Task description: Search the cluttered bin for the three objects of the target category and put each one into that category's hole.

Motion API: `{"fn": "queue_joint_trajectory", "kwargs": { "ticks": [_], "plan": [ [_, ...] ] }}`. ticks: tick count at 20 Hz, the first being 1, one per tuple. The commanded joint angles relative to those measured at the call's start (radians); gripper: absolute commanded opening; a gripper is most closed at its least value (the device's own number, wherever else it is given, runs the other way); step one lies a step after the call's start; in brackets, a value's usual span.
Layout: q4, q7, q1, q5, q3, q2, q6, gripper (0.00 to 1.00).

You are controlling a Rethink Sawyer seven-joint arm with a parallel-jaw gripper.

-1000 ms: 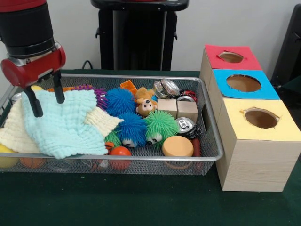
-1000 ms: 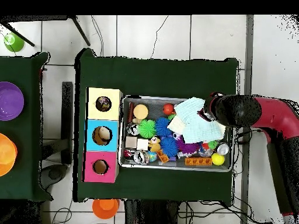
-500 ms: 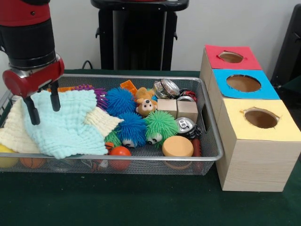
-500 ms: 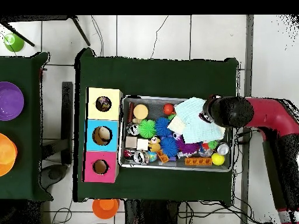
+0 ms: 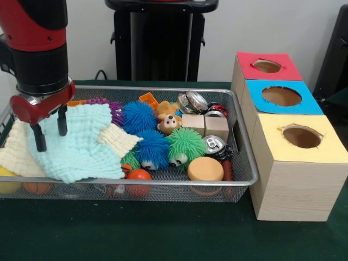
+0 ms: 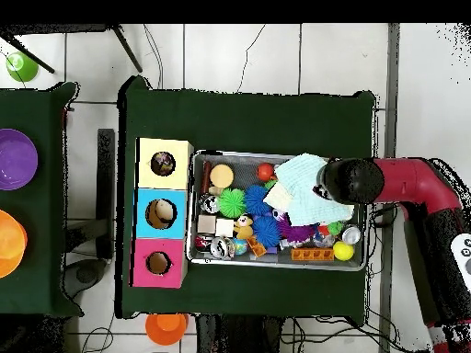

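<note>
Counter (image 5: 163, 239) of dark green felt carries three wooden boxes (image 5: 288, 157) with round holes at 3 o'clock and a wire-mesh bin (image 5: 239, 179). Soft pale-blue cloth (image 5: 76, 147) lies at its 9 o'clock; the claw (image 5: 50, 130), fingers spread, comes down above it. Spiky green ball (image 5: 185, 145) sits mid-bin.

Low, close front view and high straight-down overhead, both on the wire bin (image 5: 136, 185) (image 6: 276, 261).

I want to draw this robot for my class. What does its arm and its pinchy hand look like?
The arm is a fat round tube, bright red at the top with a wide black band under it. Below comes a thin silver ring and a red rounded cap. The gripper has two thin black fingers sticking out like short sticks. From above, the arm is red with black parts.
</note>
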Motion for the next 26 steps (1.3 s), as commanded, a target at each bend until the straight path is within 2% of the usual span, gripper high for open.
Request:
{"fn": "queue_joint_trajectory", "kwargs": {
  "ticks": [1,9,22,23,26],
  "plan": [
    [-0.008,-0.179,0.018,-0.099,-0.082,0.059,0.030,1.00],
    [-0.009,-0.164,0.027,-0.137,-0.110,0.083,0.013,1.00],
    [0.011,-0.208,-0.004,-0.061,-0.080,0.079,0.060,1.00],
    [0.011,-0.211,-0.004,-0.060,-0.080,0.078,0.061,0.00],
    [0.020,-0.208,-0.001,-0.057,-0.078,0.074,0.060,0.00]
  ]
}}
